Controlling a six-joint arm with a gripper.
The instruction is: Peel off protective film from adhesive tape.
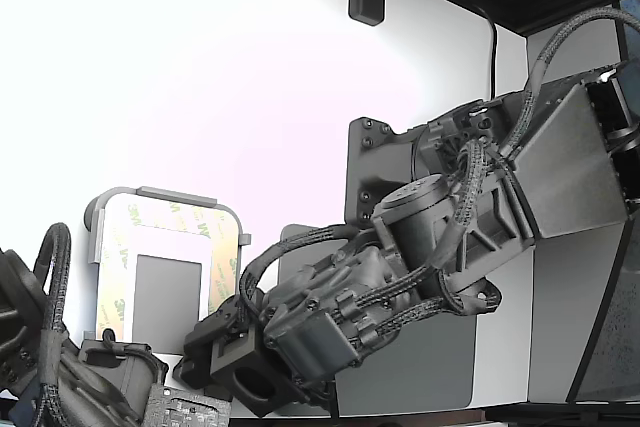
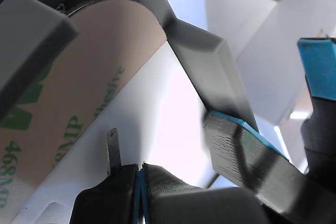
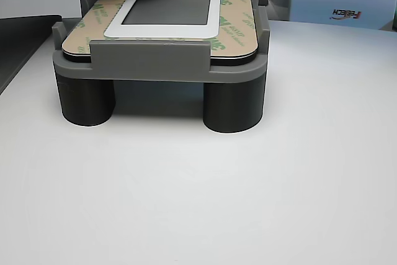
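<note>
The protective film (image 1: 120, 247) is a cream liner with green 3M print. It frames a white plate (image 1: 172, 243) with a grey rectangle (image 1: 167, 302), and the adhesive tape under it is hidden. In the other view the film (image 3: 236, 32) lies flat on the plate (image 3: 167, 29). My gripper (image 1: 205, 342) sits at the plate's near corner on the exterior view's right. In the wrist view my gripper (image 2: 140, 174) is shut just above the white plate (image 2: 152, 108) and beside the film (image 2: 79, 103). A thin grey sliver (image 2: 113, 148) stands up beside the tips, and I cannot tell what it is.
A grey fixture (image 3: 149, 60) on round legs holds the plate, and its rim (image 2: 210, 61) curves round the corner. A second arm (image 1: 60, 367) is at the exterior view's lower left. Ribbed, blue-padded fingers (image 2: 247, 156) stand apart close by. A dark grey mat (image 1: 430, 367) lies under my arm.
</note>
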